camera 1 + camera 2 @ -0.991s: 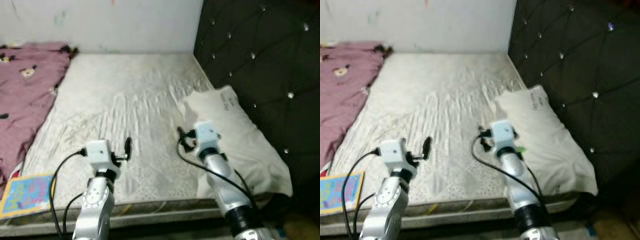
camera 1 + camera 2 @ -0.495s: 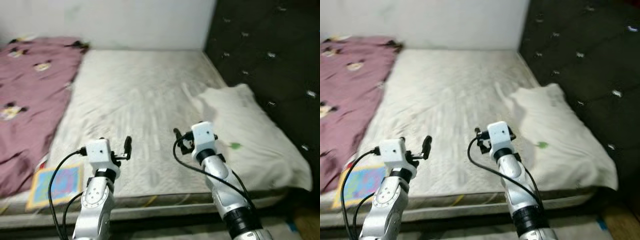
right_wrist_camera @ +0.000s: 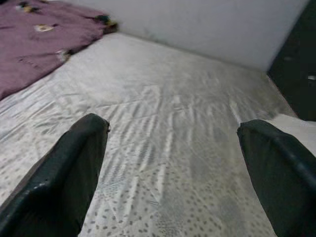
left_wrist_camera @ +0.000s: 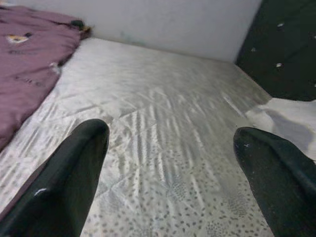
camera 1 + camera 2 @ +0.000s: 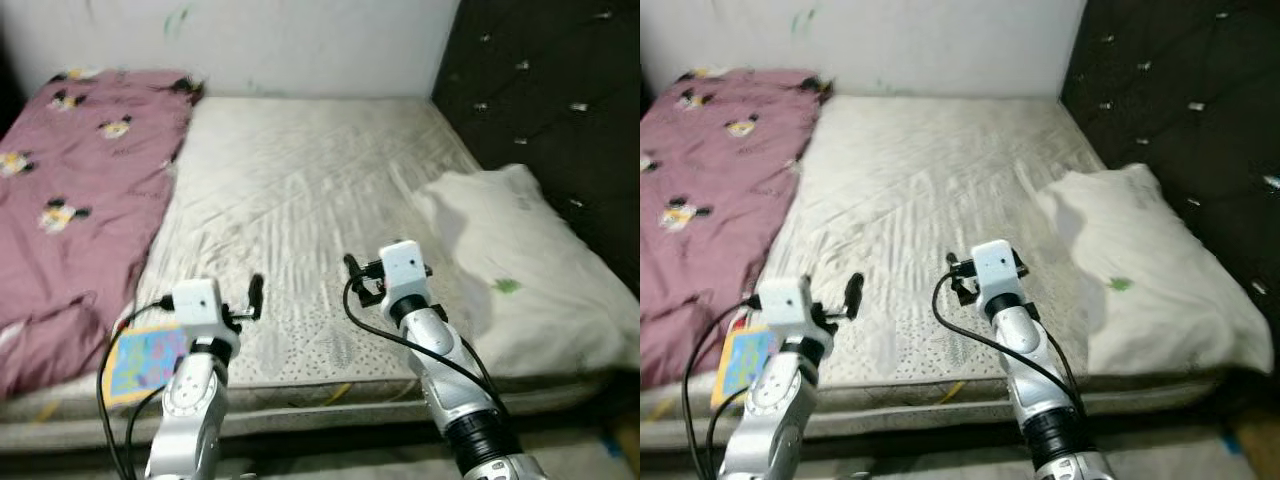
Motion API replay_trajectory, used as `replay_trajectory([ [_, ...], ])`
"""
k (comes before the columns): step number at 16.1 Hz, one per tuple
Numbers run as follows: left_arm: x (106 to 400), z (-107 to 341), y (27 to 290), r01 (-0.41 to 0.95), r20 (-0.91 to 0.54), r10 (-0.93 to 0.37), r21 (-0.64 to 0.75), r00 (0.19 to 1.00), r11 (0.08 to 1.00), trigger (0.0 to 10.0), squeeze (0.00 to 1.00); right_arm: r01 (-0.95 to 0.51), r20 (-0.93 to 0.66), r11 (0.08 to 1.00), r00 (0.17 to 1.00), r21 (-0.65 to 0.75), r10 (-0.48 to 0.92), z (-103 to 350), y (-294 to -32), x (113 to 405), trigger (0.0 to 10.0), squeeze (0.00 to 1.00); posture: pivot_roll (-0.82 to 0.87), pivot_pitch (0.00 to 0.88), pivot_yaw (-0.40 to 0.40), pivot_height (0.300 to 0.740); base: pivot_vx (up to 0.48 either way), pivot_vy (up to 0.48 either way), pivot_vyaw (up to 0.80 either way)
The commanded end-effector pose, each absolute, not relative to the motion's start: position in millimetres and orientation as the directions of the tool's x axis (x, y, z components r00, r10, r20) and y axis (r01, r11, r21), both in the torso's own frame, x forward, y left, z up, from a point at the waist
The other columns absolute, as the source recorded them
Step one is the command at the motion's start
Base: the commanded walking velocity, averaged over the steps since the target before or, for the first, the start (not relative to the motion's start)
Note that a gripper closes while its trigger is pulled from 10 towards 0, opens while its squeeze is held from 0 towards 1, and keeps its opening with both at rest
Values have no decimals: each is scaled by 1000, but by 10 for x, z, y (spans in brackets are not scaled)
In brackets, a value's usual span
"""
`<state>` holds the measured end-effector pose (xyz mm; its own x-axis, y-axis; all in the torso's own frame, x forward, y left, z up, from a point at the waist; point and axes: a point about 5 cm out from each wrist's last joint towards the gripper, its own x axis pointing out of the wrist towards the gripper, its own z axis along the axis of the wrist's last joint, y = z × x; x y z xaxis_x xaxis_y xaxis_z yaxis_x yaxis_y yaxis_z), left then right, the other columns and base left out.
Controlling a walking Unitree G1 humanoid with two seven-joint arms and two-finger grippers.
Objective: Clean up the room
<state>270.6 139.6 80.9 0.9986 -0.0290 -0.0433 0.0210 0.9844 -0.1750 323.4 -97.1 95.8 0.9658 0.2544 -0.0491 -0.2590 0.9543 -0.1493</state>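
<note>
Swinging left, the camera now takes in more of the pink blanket (image 5: 70,200) at the frame's left and the colourful book (image 5: 145,360) at the mattress (image 5: 300,190) edge, lower left. Left gripper (image 4: 170,163) and right gripper (image 3: 173,163) hover spread wide, empty. Blanket's likely soft and floppy: pinch a bunched edge. Pillow (image 5: 530,270) sits right.

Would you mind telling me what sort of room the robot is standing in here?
Most likely a bedroom: a bare mattress takes up most of the view, with a white pillow against a dark tufted headboard and a maroon blanket spread along one side.
</note>
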Motion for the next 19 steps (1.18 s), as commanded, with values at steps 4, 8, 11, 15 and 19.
replay_trajectory([
  [4,2714,826,1445,2,-41,-9,-162,999,987,10000,0,-283,-33,949,959,-142,281,999,-885,3235,10000,0,40,33,-51,740,0,480,0],
  [8,2710,821,1448,-3,-43,-4,-159,999,987,10000,0,-286,-33,948,958,-142,284,998,-883,3237,10000,0,41,31,-52,740,0,480,0],
  [11,2707,808,1457,-10,-52,2,-158,999,987,10000,0,-290,-37,946,957,-142,288,992,-877,3234,10000,0,42,31,-53,740,0,480,0],
  [15,2709,807,1469,-19,-54,11,-145,998,989,10000,0,-299,-36,943,954,-144,297,985,-864,3222,10000,0,42,31,-53,740,0,480,200],
  [19,2604,861,1657,-77,2,77,-70,997,995,10000,0,-274,-1,955,961,-112,275,1026,-943,3191,10000,0,41,29,-46,740,0,202,200],
])
